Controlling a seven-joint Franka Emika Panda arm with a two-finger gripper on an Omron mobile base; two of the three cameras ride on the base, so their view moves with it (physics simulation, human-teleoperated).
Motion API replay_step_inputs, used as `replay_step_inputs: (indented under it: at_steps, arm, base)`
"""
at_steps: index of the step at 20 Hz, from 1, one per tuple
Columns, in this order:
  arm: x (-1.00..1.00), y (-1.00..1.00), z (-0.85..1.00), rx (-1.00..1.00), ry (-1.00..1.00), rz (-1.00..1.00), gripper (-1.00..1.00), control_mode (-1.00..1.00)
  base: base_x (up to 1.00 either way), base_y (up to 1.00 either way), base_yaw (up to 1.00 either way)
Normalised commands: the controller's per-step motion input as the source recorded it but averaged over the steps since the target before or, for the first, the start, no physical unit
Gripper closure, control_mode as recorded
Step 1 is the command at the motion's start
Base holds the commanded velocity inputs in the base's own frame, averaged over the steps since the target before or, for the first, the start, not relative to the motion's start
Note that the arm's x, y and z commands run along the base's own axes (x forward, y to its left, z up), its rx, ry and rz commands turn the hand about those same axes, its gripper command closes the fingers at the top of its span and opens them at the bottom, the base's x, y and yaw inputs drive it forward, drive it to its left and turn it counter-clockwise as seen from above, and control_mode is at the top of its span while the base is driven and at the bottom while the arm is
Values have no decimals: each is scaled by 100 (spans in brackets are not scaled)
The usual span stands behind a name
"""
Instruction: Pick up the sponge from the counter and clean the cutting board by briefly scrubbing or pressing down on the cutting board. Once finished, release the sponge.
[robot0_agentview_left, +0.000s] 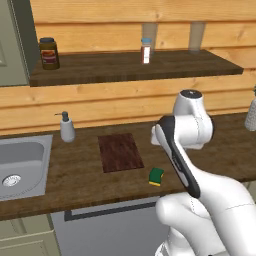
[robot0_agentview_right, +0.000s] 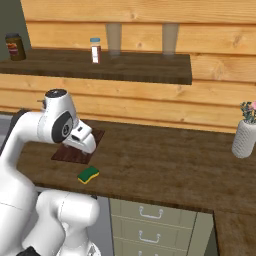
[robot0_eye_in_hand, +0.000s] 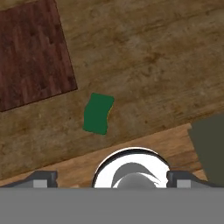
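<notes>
The sponge (robot0_agentview_left: 156, 176) (robot0_agentview_right: 88, 174), green on top with a yellow underside, lies flat on the counter (robot0_agentview_left: 75, 175) near its front edge. It rests just off the right front corner of the dark reddish cutting board (robot0_agentview_left: 120, 152) (robot0_agentview_right: 62, 154). My gripper (robot0_eye_in_hand: 111, 178) hangs well above the counter and looks straight down, its fingertips (robot0_eye_in_hand: 41, 177) spread wide with nothing between them, so it is open. In the hand view the sponge (robot0_eye_in_hand: 98, 113) sits a little ahead of the fingers and slightly left, with the cutting board (robot0_eye_in_hand: 30, 52) at upper left.
A grey sink (robot0_agentview_left: 20, 165) is set into the counter at the left, with a soap dispenser (robot0_agentview_left: 66, 128) just to the right of it. A shelf above holds a jar (robot0_agentview_left: 49, 52) and a bottle (robot0_agentview_left: 146, 50). A vase (robot0_agentview_right: 246, 135) stands far right. Drawers (robot0_agentview_right: 150, 220) lie under the counter's front edge.
</notes>
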Motion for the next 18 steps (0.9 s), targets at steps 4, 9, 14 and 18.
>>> replay_step_inputs:
  at_steps: [4, 9, 14, 18]
  arm:
    - [4, 4, -54, 0, 24, -14, -100, -100]
    - [22, 0, -36, 2, 14, -9, -100, -100]
    - [56, 0, -10, 3, 1, -7, -100, -100]
    - [43, 0, -24, 2, 1, -1, -100, -100]
  base:
    - [0, 0, 0]
    - [0, 0, 0]
    - [0, 0, 0]
    - [0, 0, 0]
